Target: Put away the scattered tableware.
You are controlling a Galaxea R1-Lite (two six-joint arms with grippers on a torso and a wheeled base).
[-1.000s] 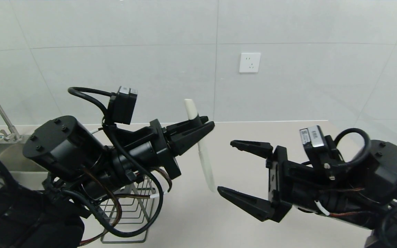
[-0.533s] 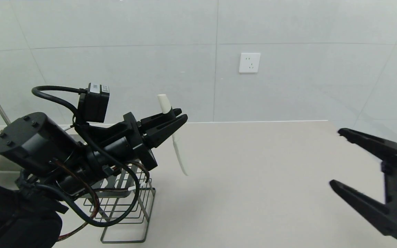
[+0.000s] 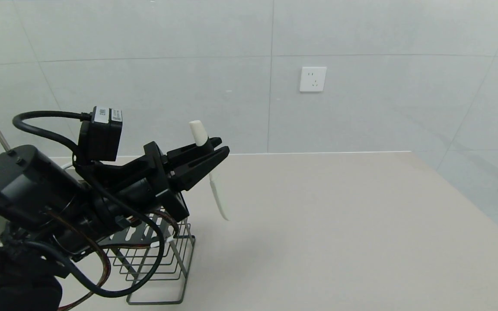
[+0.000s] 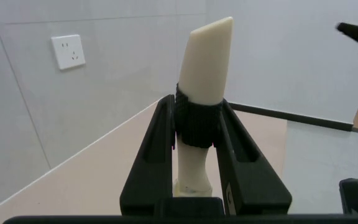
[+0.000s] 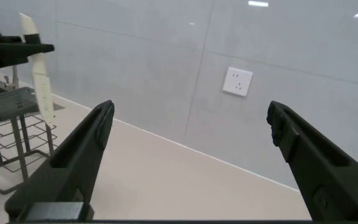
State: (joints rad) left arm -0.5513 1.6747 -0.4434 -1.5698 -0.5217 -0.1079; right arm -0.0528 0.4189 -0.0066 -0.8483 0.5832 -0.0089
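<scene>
Tiled wall [image 3: 145,65], socket [image 3: 313,78]; beige countertop [image 3: 339,224], wire rack [image 3: 175,263]; left jaws clamp utensil [image 3: 198,131].

Your rack [image 3: 162,259] sits at the counter's [image 3: 318,237] left end; utensil [image 3: 216,196] in left gripper [image 3: 216,149] above it; socket [image 3: 313,78] on wall [image 3: 145,86] behind.

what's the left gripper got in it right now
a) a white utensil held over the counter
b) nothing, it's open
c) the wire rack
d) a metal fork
a: the left gripper is shut on a white utensil, whose ends stick out above and below the fingers, while the wire rack stands on the counter under the arm, ungripped.
</scene>
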